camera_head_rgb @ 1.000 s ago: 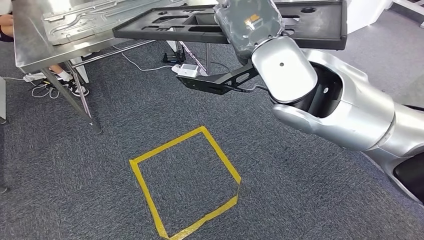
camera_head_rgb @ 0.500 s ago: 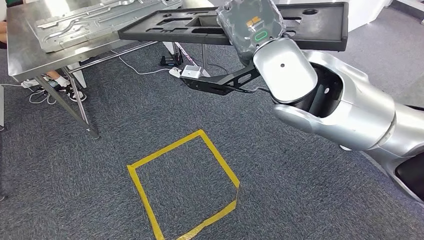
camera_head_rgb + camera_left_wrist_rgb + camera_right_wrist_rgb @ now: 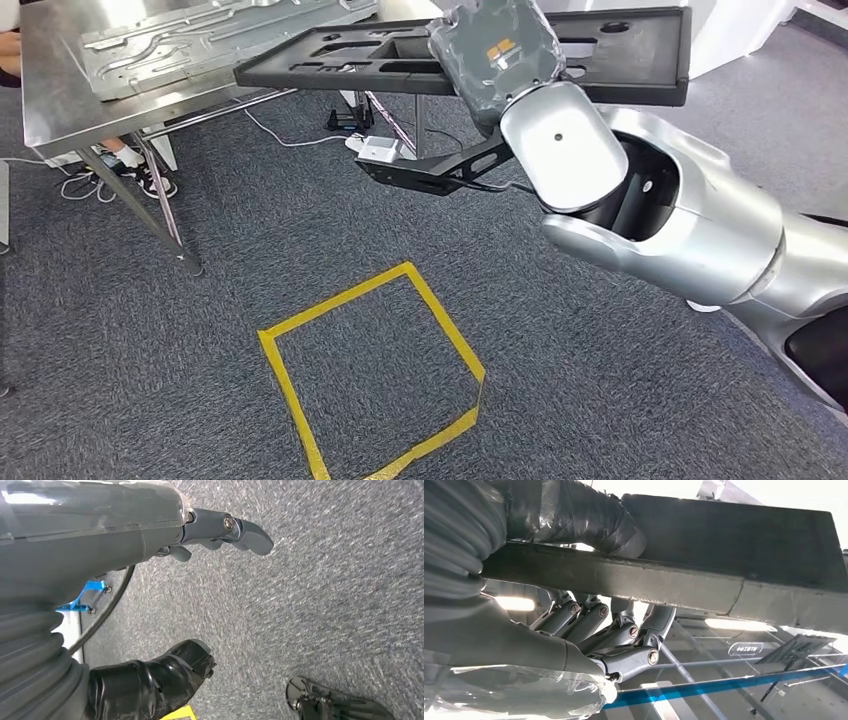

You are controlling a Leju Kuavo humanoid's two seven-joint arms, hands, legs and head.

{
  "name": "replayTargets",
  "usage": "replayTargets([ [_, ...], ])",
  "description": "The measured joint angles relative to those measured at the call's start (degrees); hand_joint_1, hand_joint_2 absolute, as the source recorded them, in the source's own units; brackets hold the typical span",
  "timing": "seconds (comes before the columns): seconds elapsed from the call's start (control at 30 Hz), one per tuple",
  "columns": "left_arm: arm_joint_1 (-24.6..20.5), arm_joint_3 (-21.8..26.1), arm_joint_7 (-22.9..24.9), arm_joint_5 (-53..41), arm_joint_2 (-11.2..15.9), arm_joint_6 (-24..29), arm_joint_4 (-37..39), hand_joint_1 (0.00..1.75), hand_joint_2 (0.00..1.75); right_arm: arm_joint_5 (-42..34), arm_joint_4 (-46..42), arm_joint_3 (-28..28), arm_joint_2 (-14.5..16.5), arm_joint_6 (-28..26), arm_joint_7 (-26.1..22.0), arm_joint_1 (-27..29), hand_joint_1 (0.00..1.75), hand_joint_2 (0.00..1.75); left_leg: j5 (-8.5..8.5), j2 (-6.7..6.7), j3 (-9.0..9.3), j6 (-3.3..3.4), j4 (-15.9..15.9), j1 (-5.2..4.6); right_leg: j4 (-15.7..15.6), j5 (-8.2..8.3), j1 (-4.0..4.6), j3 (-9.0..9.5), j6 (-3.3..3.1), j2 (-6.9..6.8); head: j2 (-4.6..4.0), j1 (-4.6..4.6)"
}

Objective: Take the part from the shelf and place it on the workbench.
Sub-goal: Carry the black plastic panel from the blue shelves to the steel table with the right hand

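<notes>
The part is a long flat black panel (image 3: 620,50) with several cut-outs, held level in front of me, above the carpet. My right hand (image 3: 495,55) grips its near edge; in the right wrist view the thumb lies over the black panel (image 3: 734,555) and the fingers (image 3: 624,635) curl under it. The panel's far end reaches over the corner of the steel workbench (image 3: 60,90) at the upper left. My left hand (image 3: 220,530) hangs over the carpet with fingers and thumb apart, holding nothing.
A stamped metal sheet (image 3: 190,35) lies on the workbench. Under the bench are its slanted legs (image 3: 150,200), cables and a white power strip (image 3: 378,150), and a person's shoes (image 3: 135,170). A yellow tape square (image 3: 370,370) marks the grey carpet.
The whole view has swayed slightly, so the camera moved. The black panel stays in my right hand, still close to the workbench corner.
</notes>
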Motion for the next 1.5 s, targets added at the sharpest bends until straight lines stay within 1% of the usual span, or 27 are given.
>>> replayTargets([
  [0.03, 0.03, 0.01, 0.07, -0.02, 0.01, 0.12, 0.00, 0.00, 1.75, 0.03, 0.00, 0.00, -0.02, 0.05, 0.00, -0.01, 1.75, 1.75, -0.32, -0.10, 0.11, -0.15, 0.31, 0.06, -2.50, 1.83, -0.10, 0.90, 0.05, -0.01, 0.00, 0.01],
  [0.13, 0.09, 0.00, 0.62, -0.14, 0.07, 0.59, 0.00, 0.00, 1.75, 0.15, -0.04, 0.01, -0.04, 0.21, 0.01, 0.00, 1.75, 1.75, -2.00, -0.58, -0.23, -1.51, 2.34, -0.01, -12.94, 7.06, -0.12, 4.98, -0.29, 0.15, 0.01, -0.02],
  [0.23, 0.13, -0.01, 0.88, -0.18, 0.05, 0.67, 0.00, 0.00, 1.75, 0.21, -0.03, 0.02, -0.09, 0.28, 0.01, 0.04, 1.75, 1.75, -2.88, -0.52, -0.64, -2.38, 3.11, 0.13, -14.39, 7.16, -0.02, 5.67, -1.26, 0.17, 0.00, -0.04],
  [0.27, 0.11, -0.01, 0.93, -0.18, 0.03, 0.67, 0.00, 0.00, 1.75, 0.23, -0.03, 0.02, -0.09, 0.28, 0.01, 0.01, 1.75, 1.75, -3.78, -0.39, -1.26, -2.65, 4.55, 0.20, -14.60, 7.17, -0.10, 5.88, -1.58, 0.16, 0.00, -0.13],
  [0.37, -0.02, -0.01, 1.06, -0.18, 0.04, 0.73, 0.00, 0.00, 1.75, 0.25, -0.03, 0.04, -0.03, 0.28, 0.00, 0.06, 1.75, 1.75, -7.89, -0.13, -6.12, -3.29, 14.23, 0.36, -14.86, 7.00, -0.01, 6.35, -2.17, 0.15, 0.00, -0.32],
  [0.4, -0.02, -0.01, 1.09, -0.18, 0.04, 0.74, 0.00, 0.00, 1.75, 0.25, -0.03, 0.07, -0.02, 0.28, 0.00, 0.12, 1.75, 1.75, -8.49, -0.13, -7.74, -3.31, 16.89, 0.38, -14.86, 6.92, 0.10, 6.43, -2.25, 0.16, 0.00, -0.32],
  [0.43, 0.03, -0.01, 1.13, -0.17, 0.04, 0.74, 0.00, 0.00, 1.75, 0.25, -0.03, 0.10, -0.02, 0.29, 0.00, 0.16, 1.75, 1.75, -8.10, -0.13, -8.51, -3.22, 17.73, 0.39, -14.85, 6.84, 0.21, 6.52, -2.31, 0.19, 0.00, -0.32],
  [0.47, 0.10, -0.01, 1.16, -0.17, 0.04, 0.74, 0.00, 0.00, 1.75, 0.25, -0.03, 0.13, -0.02, 0.29, 0.00, 0.18, 1.75, 1.75, -6.69, -0.13, -8.20, -3.01, 16.41, 0.36, -14.85, 6.75, 0.32, 6.65, -2.34, 0.25, 0.00, -0.31],
  [0.53, 0.19, -0.01, 1.21, -0.15, 0.09, 0.74, 0.00, 0.00, 1.75, 0.25, -0.03, 0.15, -0.02, 0.28, 0.00, 0.17, 1.75, 1.75, -2.67, -0.12, -5.05, -2.32, 9.22, 0.17, -14.90, 6.55, 0.45, 7.07, -2.30, 0.32, 0.00, -0.29],
  [0.57, 0.16, 0.00, 1.22, -0.15, 0.15, 0.73, 0.00, 0.00, 1.75, 0.25, -0.03, 0.15, -0.02, 0.27, -0.01, 0.15, 1.75, 1.75, -1.36, -0.09, -3.32, -1.95, 5.69, -0.06, -14.94, 6.45, 0.52, 7.21, -2.19, 0.33, 0.00, -0.29],
  [0.63, 0.01, 0.01, 1.26, -0.15, 0.27, 0.69, 0.00, 0.00, 1.75, 0.24, -0.03, 0.16, -0.02, 0.27, -0.04, 0.16, 1.75, 1.75, -0.78, -0.07, -1.61, -1.38, 2.28, -0.55, -15.13, 6.41, 0.46, 7.31, -1.75, 0.32, 0.00, -0.27],
  [0.73, -0.10, 0.01, 1.34, -0.17, 0.30, 0.64, 0.00, 0.00, 1.75, 0.23, -0.03, 0.17, -0.03, 0.23, -0.16, 0.19, 1.75, 1.75, -0.47, -0.02, -0.71, -0.69, 0.96, -0.67, -15.25, 6.23, 0.37, 7.44, -0.83, 0.31, 0.00, -0.24],
  [0.8, -0.02, 0.01, 1.38, -0.27, 0.28, 0.56, 0.00, 0.00, 1.75, 0.23, -0.02, 0.17, -0.05, 0.20, -0.20, 0.09, 1.75, 1.75, -0.08, 0.16, 0.31, -0.14, -0.33, -0.45, -12.32, 4.54, 0.52, 6.22, -0.48, 0.25, 0.01, -0.09],
  [0.87, -0.02, 0.01, 1.39, -0.39, 0.28, 0.47, 0.00, 0.00, 1.75, 0.24, 0.01, 0.18, -0.10, 0.18, -0.20, 0.12, 1.75, 1.75, -0.21, 0.27, 0.62, 0.31, -0.54, -0.47, -5.62, 1.53, 0.52, 2.76, -0.30, 0.18, 0.01, 0.00],
  [0.9, -0.05, 0.01, 1.39, -0.43, 0.28, 0.45, 0.00, 0.00, 1.75, 0.24, 0.01, 0.20, -0.12, 0.17, -0.24, 0.25, 1.75, 1.75, -0.37, 0.28, 0.64, 0.43, -0.44, -0.46, -2.49, 0.54, 0.45, 0.94, -0.14, 0.17, 0.00, 0.02],
  [0.93, -0.08, 0.01, 1.39, -0.48, 0.29, 0.44, 0.00, 0.00, 1.75, 0.23, 0.03, 0.22, -0.13, 0.18, -0.28, 0.40, 1.75, 1.75, -0.58, 0.24, 0.67, 0.44, -0.26, -0.41, -0.85, 0.50, 0.30, -0.17, 0.06, 0.15, 0.00, 0.04],
  [0.97, -0.08, 0.01, 1.39, -0.53, 0.29, 0.44, 0.00, 0.00, 1.75, 0.22, 0.04, 0.25, -0.13, 0.17, -0.33, 0.50, 1.75, 1.75, -0.87, 0.16, 0.73, 0.34, 0.01, -0.32, -1.30, 1.57, 0.09, -0.22, 0.25, 0.11, 0.00, 0.06],
  [1.0, -0.07, 0.01, 1.39, -0.59, 0.29, 0.44, 0.00, 0.00, 1.75, 0.22, 0.06, 0.27, -0.13, 0.16, -0.37, 0.54, 1.75, 1.75, -1.25, 0.06, 0.81, 0.15, 0.41, -0.19, -3.72, 3.47, -0.13, 0.77, 0.43, 0.07, 0.00, 0.11],
  [1.03, -0.01, 0.01, 1.39, -0.66, 0.29, 0.44, 0.00, 0.00, 1.75, 0.22, 0.08, 0.28, -0.13, 0.14, -0.38, 0.54, 1.75, 1.75, -1.77, -0.05, 0.86, -0.13, 0.93, -0.07, -7.32, 5.42, -0.34, 2.36, 0.58, 0.02, 0.00, 0.14],
  [1.1, 0.04, 0.01, 1.39, -0.82, 0.31, 0.47, 0.00, 0.00, 1.75, 0.24, 0.09, 0.28, -0.12, 0.06, -0.42, 0.49, 1.75, 1.75, -2.82, -0.24, 0.61, -0.90, 2.17, -0.09, -12.96, 7.12, -0.35, 5.17, 0.43, 0.01, 0.00, 0.17],
  [1.13, 0.04, 0.01, 1.39, -0.88, 0.31, 0.49, 0.00, 0.00, 1.75, 0.24, 0.10, 0.29, -0.11, 0.03, -0.46, 0.50, 1.75, 1.75, -3.16, -0.29, 0.46, -1.27, 2.53, -0.13, -14.06, 6.98, -0.24, 5.76, 0.16, 0.04, 0.00, 0.17],
  [1.27, 0.04, -0.01, 1.39, -0.98, 0.22, 0.47, 0.00, 0.00, 1.75, 0.25, 0.18, 0.31, -0.13, 0.00, -0.51, 0.49, 1.75, 1.75, -4.18, -0.19, 0.30, -2.40, 3.62, 0.08, -14.73, 6.35, -0.09, 6.75, -1.31, 0.12, 0.00, 0.02],
  [1.33, 0.00, -0.01, 1.39, -1.01, 0.18, 0.48, 0.00, 0.00, 1.75, 0.26, 0.21, 0.31, -0.09, 0.00, -0.52, 0.46, 1.75, 1.75, -6.09, -0.06, -2.17, -2.98, 8.57, 0.26, -15.25, 5.99, -0.17, 7.83, -1.88, 0.09, 0.00, -0.20],
  [1.4, -0.04, -0.01, 1.42, -1.01, 0.20, 0.48, 0.00, 0.00, 1.75, 0.26, 0.22, 0.39, -0.04, 0.00, -0.55, 0.51, 1.75, 1.75, -7.82, -0.04, -6.59, -3.33, 15.54, 0.39, -15.37, 5.37, -0.05, 8.68, -2.11, 0.09, 0.00, -0.30],
  [1.43, 0.01, -0.02, 1.47, -1.01, 0.21, 0.48, 0.00, 0.00, 1.75, 0.25, 0.23, 0.46, -0.02, 0.01, -0.56, 0.55, 1.75, 1.75, -7.67, -0.04, -8.36, -3.38, 17.58, 0.46, -15.38, 4.99, 0.02, 9.11, -2.13, 0.13, 0.00, -0.31],
  [1.47, 0.11, -0.02, 1.54, -1.01, 0.20, 0.48, 0.00, 0.00, 1.75, 0.25, 0.25, 0.53, -0.02, 0.02, -0.57, 0.57, 1.75, 1.75, -6.37, -0.04, -9.15, -3.33, 17.50, 0.51, -15.38, 4.59, 0.09, 9.63, -2.11, 0.19, 0.00, -0.31],
  [1.5, 0.21, -0.03, 1.60, -1.02, 0.20, 0.49, 0.00, 0.00, 1.75, 0.25, 0.26, 0.58, -0.02, 0.03, -0.57, 0.57, 1.75, 1.75, -4.10, -0.04, -8.84, -3.19, 15.26, 0.54, -15.38, 4.15, 0.14, 10.24, -2.07, 0.26, 0.00, -0.30],
])
